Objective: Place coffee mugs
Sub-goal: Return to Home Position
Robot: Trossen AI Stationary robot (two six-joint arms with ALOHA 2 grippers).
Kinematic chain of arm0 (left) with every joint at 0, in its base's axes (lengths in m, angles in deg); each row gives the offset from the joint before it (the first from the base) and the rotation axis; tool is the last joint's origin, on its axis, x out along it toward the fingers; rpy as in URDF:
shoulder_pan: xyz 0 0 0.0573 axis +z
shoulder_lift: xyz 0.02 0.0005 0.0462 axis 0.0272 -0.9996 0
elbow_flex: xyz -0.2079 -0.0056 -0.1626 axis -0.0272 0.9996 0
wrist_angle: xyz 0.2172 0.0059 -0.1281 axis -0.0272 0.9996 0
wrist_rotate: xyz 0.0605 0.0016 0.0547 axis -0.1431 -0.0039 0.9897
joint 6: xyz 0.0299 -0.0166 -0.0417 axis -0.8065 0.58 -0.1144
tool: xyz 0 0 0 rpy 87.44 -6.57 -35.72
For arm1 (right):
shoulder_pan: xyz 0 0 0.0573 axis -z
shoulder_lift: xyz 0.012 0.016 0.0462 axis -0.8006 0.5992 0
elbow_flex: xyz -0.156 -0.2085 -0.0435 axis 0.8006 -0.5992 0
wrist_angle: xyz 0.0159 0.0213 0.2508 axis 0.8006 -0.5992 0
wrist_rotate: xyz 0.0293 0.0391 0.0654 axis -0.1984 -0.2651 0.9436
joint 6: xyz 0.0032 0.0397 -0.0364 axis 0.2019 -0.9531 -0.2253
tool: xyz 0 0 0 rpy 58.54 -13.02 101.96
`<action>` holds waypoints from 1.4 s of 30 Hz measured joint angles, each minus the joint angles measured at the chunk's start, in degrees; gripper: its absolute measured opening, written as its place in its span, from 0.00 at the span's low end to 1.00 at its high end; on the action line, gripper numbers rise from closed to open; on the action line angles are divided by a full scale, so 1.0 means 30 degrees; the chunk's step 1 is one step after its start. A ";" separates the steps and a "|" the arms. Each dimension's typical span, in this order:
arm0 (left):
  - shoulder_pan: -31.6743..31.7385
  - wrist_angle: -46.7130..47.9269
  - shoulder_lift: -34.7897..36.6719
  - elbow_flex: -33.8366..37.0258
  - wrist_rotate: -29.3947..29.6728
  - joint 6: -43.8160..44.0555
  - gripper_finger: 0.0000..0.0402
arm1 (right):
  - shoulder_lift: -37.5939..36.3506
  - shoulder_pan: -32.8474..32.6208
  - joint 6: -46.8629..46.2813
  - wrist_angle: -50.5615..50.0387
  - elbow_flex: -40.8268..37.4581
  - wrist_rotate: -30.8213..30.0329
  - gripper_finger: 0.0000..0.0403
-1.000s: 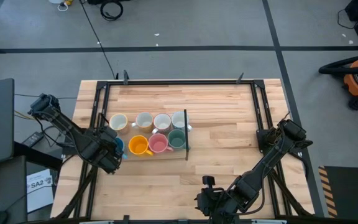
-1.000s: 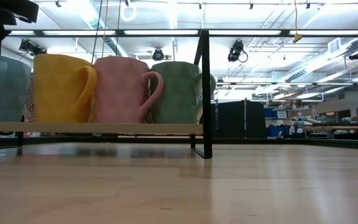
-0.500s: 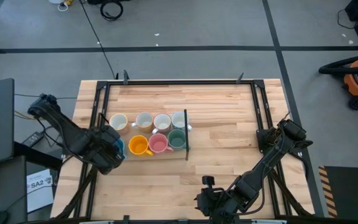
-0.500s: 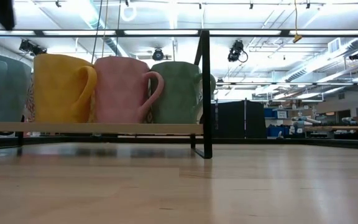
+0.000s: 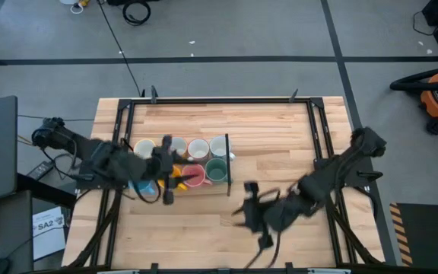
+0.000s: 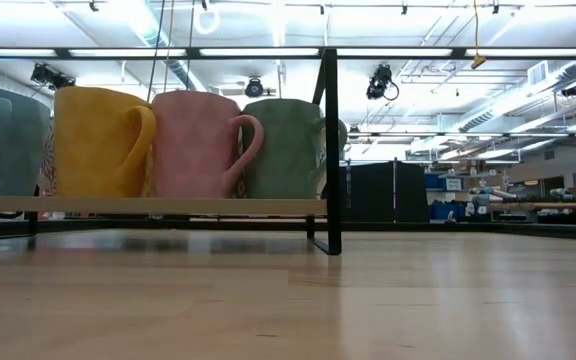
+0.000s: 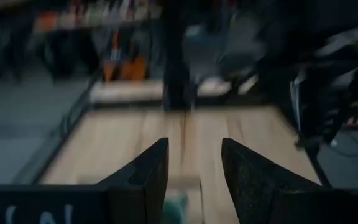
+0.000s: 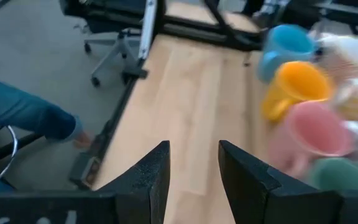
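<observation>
Mugs (image 5: 198, 149) on shelf (image 6: 168, 205), left tool (image 7: 194, 163) over them, right tool (image 8: 193, 168) near, both part open, empty.

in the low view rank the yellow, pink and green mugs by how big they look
1. yellow mug and pink mug: look alike, so no ranking between them.
2. green mug: looks slightly smaller, though the pink handle and the shelf post cover its edges.

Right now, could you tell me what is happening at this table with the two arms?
The coffee mugs stand in two rows on the low shelf. Neither arm holds one: the left gripper is open above the shelf's left part, and the right gripper is open over the table beside the shelf. The placing looks done.
</observation>
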 joint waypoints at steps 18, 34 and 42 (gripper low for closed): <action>0.4164 0.4956 1.0228 0.2336 -0.0934 -0.1062 0.39 | -1.4104 0.2045 0.1334 -0.1527 -0.7320 -0.1836 0.35; 0.4164 -0.1843 1.8561 1.3538 -0.0938 -0.1401 0.39 | -2.7397 0.3080 0.1343 0.3532 -1.8347 -0.1667 0.35; 0.4164 -0.3484 2.0907 1.7042 -0.0979 -0.1413 0.39 | -3.1755 0.3080 0.1459 0.3546 -2.0957 -0.1667 0.35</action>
